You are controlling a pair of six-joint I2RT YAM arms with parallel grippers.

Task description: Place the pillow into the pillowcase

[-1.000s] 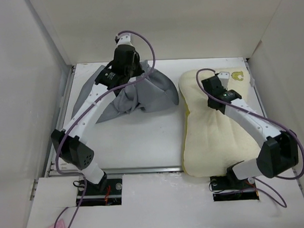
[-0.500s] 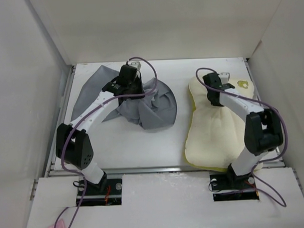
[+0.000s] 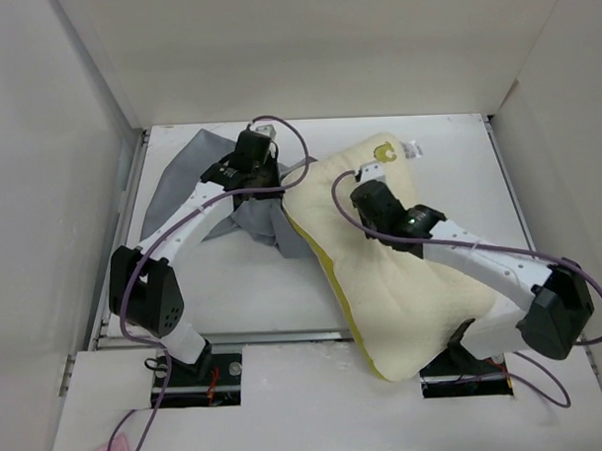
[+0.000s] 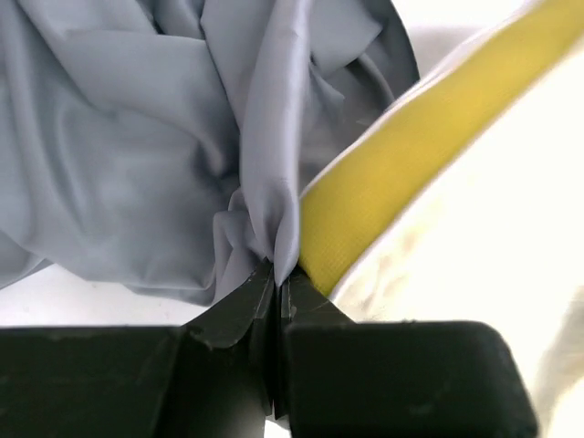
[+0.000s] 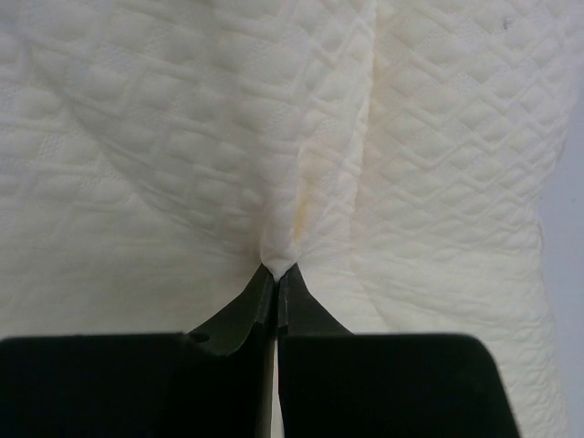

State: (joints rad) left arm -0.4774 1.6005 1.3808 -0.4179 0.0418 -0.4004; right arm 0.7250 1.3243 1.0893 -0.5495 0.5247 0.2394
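Note:
The cream-yellow pillow (image 3: 402, 281) lies slanted across the table's middle and right, its yellow edge against the grey pillowcase (image 3: 186, 175). My right gripper (image 3: 372, 205) is shut on a pinch of the pillow's quilted top (image 5: 278, 246). My left gripper (image 3: 263, 177) is shut on a bunched fold of the pillowcase (image 4: 265, 182), right beside the pillow's yellow edge (image 4: 401, 173). Part of the pillowcase is hidden under the pillow and the left arm.
White walls enclose the table (image 3: 234, 277) at the back and both sides. A small yellow patch and white tag (image 3: 392, 150) mark the pillow's far corner. Purple cables loop over both arms.
My right gripper has dragged the pillow left and turned it, so its edge now overlaps the pillowcase. My left gripper has stayed near the same spot holding the cloth.

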